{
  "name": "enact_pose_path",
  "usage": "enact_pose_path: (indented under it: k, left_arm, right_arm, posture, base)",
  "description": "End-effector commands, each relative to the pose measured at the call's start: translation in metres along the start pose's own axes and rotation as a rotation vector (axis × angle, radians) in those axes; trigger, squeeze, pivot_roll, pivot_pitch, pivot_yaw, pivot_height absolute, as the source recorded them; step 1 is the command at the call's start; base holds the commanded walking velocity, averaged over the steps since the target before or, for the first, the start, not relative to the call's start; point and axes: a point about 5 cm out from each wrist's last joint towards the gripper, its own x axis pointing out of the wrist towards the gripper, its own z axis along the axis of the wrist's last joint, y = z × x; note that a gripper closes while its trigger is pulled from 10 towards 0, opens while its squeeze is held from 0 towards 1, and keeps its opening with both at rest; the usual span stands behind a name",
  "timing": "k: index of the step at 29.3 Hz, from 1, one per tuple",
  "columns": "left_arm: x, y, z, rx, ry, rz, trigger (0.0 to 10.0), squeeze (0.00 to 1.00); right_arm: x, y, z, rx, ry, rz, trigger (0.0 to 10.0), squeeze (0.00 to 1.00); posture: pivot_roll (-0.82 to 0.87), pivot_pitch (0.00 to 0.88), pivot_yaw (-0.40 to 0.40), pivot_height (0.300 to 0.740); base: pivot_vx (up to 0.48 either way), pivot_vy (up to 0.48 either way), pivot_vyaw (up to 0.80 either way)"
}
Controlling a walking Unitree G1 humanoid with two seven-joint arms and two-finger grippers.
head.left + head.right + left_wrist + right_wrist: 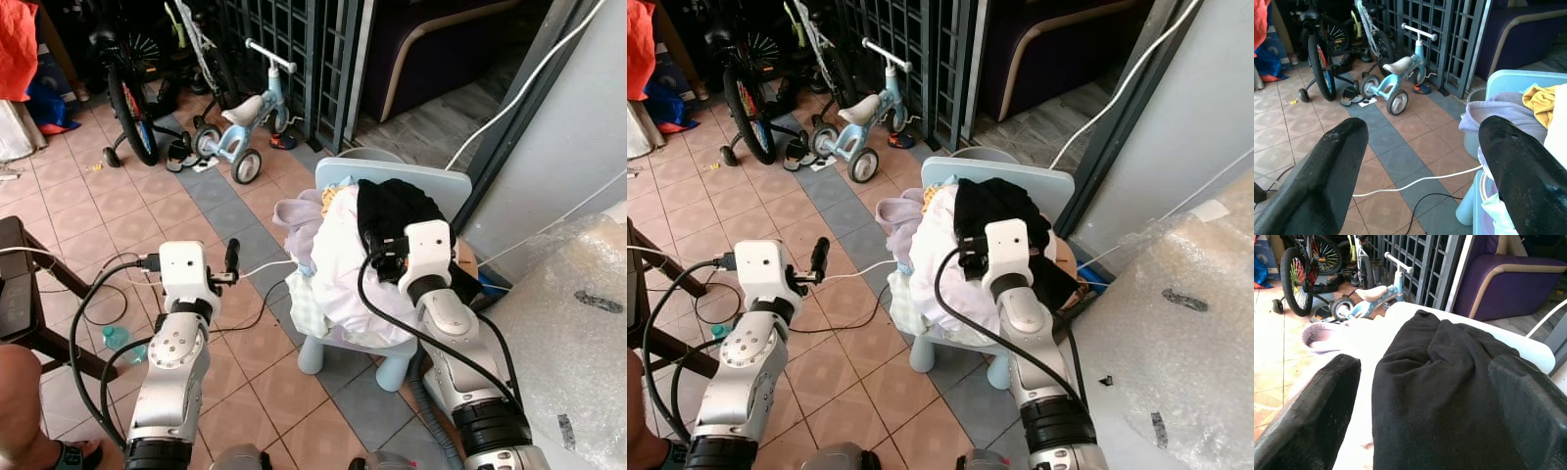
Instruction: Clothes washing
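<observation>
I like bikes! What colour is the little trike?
Light blue trike with a white seat; clearest in the left wrist view.

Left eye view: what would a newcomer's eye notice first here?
First, the pile of clothes heaped on the small blue chair, with a black garment on top. The right gripper hovers over that garment, jaws open. Behind, a light blue tricycle stands on the tiled floor.

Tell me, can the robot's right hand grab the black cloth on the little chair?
Probably yes. The right hand hangs open just above the black cloth, which lies on top of the pile with nothing over it.
</observation>
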Motion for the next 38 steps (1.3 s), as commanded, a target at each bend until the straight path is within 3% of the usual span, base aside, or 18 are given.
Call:
enact_pose_path:
  k: [1, 9, 15, 22, 30, 35, 36, 38]
  left_arm:
    - [0.001, 0.002, 0.005, 0.008, -0.021, 0.001, 10.0, 0.00]
    - [0.006, 0.003, 0.018, 0.019, -0.054, 0.005, 10.0, 0.00]
    - [0.000, 0.009, 0.023, 0.034, -0.063, 0.020, 10.0, 0.00]
    - [0.001, 0.009, 0.019, 0.038, -0.040, 0.023, 10.0, 0.00]
    - [-0.005, 0.004, 0.012, -0.013, -0.015, -0.026, 10.0, 0.00]
    - [-0.003, 0.003, 0.013, 0.038, -0.010, 0.007, 10.0, 0.00]
    - [-0.002, 0.001, 0.017, 0.002, -0.029, -0.006, 10.0, 0.00]
    - [-0.002, 0.002, 0.019, 0.019, -0.045, -0.007, 10.0, 0.00]
  right_arm:
    - [0.002, 0.001, 0.003, -0.015, -0.009, 0.002, 10.0, 0.00]
    - [0.009, -0.001, 0.009, -0.037, -0.011, 0.000, 10.0, 0.00]
    - [0.008, -0.005, 0.018, -0.060, -0.044, -0.026, 10.0, 0.00]
    - [0.005, -0.009, 0.004, -0.111, 0.044, -0.062, 10.0, 0.00]
    - [-0.014, -0.033, -0.015, -0.075, 0.123, -0.124, 10.0, 0.00]
    - [-0.013, -0.030, -0.014, -0.091, 0.128, -0.119, 10.0, 0.00]
    - [-0.011, -0.027, -0.012, -0.081, 0.136, -0.115, 10.0, 0.00]
    - [-0.010, -0.024, -0.012, -0.081, 0.149, -0.105, 10.0, 0.00]
  posture:
    - [0.02, 0.005, 0.015, 0.740]
    - [0.02, 0.059, 0.020, 0.740]
    - [0.03, 0.090, 0.028, 0.740]
    - [0.03, 0.088, 0.014, 0.740]
    - [0.02, 0.086, 0.009, 0.740]
    - [0.02, 0.099, 0.017, 0.740]
    - [0.02, 0.092, 0.018, 0.740]
    - [0.02, 0.092, 0.020, 0.740]
  base:
    - [0.289, 0.000, 0.00]
    - [0.319, 0.000, 0.00]
    - [0.324, 0.000, 0.00]
    - [0.347, 0.000, 0.00]
    - [0.394, 0.000, 0.00]
    - [0.424, 0.000, 0.00]
    - [0.000, 0.000, 0.00]
    - [0.000, 0.000, 0.00]
